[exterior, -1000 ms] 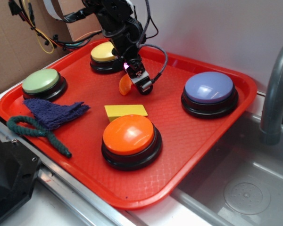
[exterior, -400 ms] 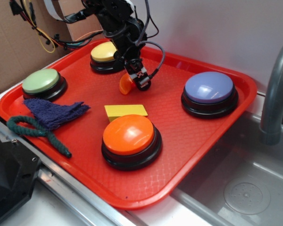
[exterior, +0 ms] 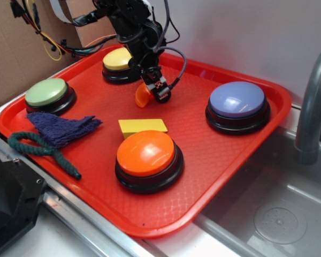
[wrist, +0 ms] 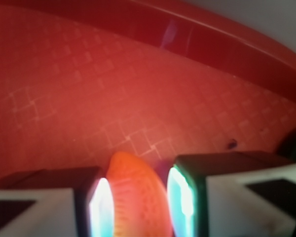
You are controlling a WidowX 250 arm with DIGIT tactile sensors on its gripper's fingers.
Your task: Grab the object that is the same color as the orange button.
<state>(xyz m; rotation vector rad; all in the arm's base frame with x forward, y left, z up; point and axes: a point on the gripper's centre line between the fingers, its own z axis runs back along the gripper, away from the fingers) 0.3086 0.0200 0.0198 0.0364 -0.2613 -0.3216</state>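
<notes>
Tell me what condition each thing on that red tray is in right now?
hand: closed on the orange segment.
orange segment: pinched between the fingers, on edge.
orange button: untouched.
yellow block: lying flat beside the orange button.
blue cloth: crumpled.
green rope: looped, partly off the tray.

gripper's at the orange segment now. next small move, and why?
Probably a short straight lift. In the wrist view the orange segment sits between the fingers, both pads apparently touching it, so the gripper looks closed on it. In the exterior view the segment is low over the red tray, beyond the yellow block. Lifting would confirm the grasp.
</notes>
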